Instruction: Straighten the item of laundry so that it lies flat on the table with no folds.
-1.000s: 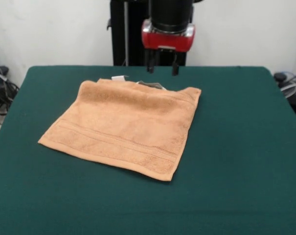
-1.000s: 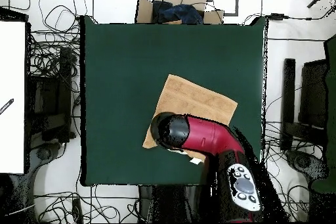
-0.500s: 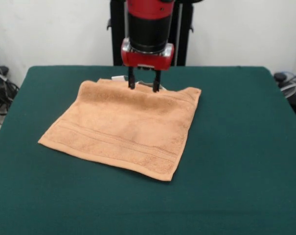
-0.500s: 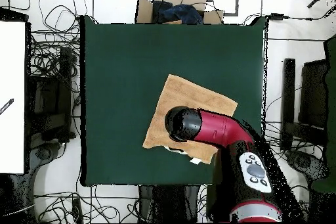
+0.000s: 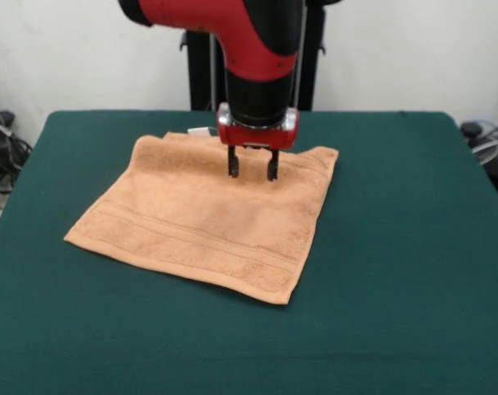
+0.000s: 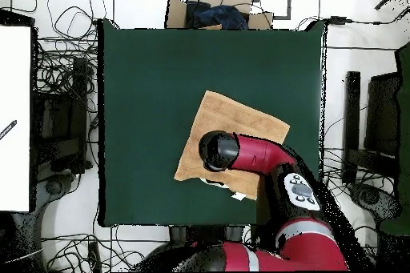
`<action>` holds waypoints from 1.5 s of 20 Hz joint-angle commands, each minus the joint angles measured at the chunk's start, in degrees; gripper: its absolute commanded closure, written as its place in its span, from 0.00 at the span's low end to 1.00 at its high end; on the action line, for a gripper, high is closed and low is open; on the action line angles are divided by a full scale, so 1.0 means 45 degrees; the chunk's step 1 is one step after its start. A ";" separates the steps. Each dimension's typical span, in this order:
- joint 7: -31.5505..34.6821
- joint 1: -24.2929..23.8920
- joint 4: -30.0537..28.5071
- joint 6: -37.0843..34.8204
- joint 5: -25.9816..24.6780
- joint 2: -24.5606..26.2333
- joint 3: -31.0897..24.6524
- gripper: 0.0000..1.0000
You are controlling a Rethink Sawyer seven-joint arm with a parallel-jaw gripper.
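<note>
Towel (image 5: 203, 218) sits flat on the table (image 5: 397, 247), rotated so its edges run diagonal to the table edges. In the front view it's left of table centre, closer to the far edge than the near one. In the overhead view (image 6: 232, 142) it's in the lower-middle part of the green top (image 6: 144, 86), with its lower corner close to the table's bottom edge.

Surface looks mostly smooth; woven border bands run parallel to the towel's near edge. The far edge looks slightly thicker/rolled, can't tell if it's a real fold. Small white tag (image 5: 201, 130) pokes out at the towel's far edge, left of the gripper. In the overhead view a white bit (image 6: 239, 197) shows at the towel's lower edge, right by the arm.

Gripper (image 5: 253, 174) hangs vertical over the towel's far portion, just inside the far edge, right of the tag. Fingers (image 5: 233, 164) are spread apart, nothing between them; tips are a few cm above the cloth, not touching it. Red/black arm (image 5: 249, 49) comes straight down onto that spot. In the overhead view the arm (image 6: 256, 158) covers the towel's lower-right part, so the gripper itself isn't visible there.

Rest of towel is uncovered and well clear of the table's left and right edges.
</note>
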State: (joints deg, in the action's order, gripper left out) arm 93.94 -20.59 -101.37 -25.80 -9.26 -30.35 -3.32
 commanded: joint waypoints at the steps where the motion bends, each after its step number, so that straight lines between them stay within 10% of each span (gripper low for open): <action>1: 0.0002 -0.0067 0.0794 0.1291 -0.0916 0.1245 -0.1557 0.00; 28: -0.0047 -0.0469 0.1665 0.2394 -0.1780 0.2714 -0.2110 0.00; 29: -0.0010 -0.0485 0.1677 0.2416 -0.1785 0.2730 -0.2137 1.00; 30: -0.0018 -0.0472 0.1686 0.2368 -0.1799 0.2723 -0.2124 1.00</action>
State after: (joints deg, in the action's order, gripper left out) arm 93.94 -21.87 -99.84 -21.08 -13.79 -24.03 -5.65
